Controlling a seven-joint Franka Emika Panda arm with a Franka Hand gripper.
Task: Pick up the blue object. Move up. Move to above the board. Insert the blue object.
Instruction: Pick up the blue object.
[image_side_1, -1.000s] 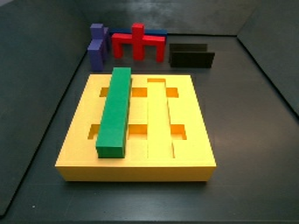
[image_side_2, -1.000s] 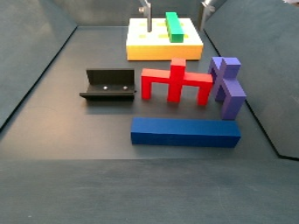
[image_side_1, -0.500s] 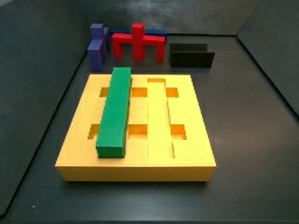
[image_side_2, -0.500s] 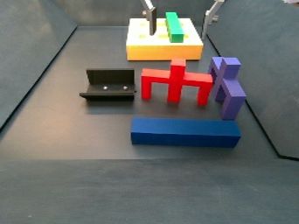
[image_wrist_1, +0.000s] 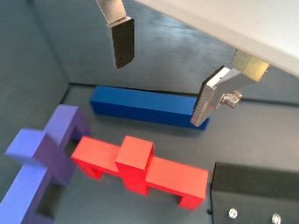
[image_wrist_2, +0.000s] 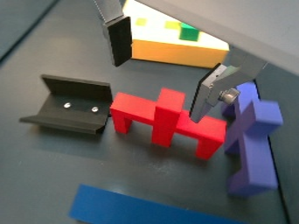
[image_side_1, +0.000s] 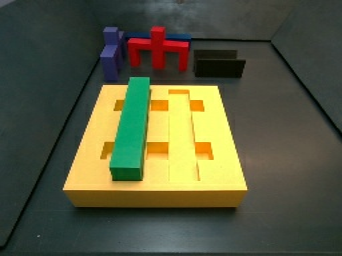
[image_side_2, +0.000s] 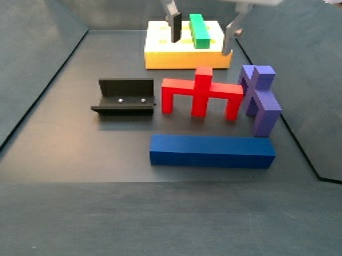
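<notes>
Gripper (image_wrist_1: 163, 74) hangs in the air with fingers spread, nothing between them. Blue object (image_side_2: 211, 150) lies flat on the floor, in front of the red pronged piece (image_side_2: 203, 95) and well apart from the board (image_side_1: 156, 140). Green bar (image_side_1: 130, 127) already sits in a board groove. Risks: on descent a finger may clip the red piece or purple piece (image_side_2: 261, 98) just beside; an off-centre grasp may tilt the long bar.

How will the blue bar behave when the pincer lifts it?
The blue bar looks like rigid plastic, so it probably won't flex. It lies flat on a long face, so it shouldn't roll; gripped off-centre, it may tilt. The open pincer hangs high, empty, clear of it.
</notes>
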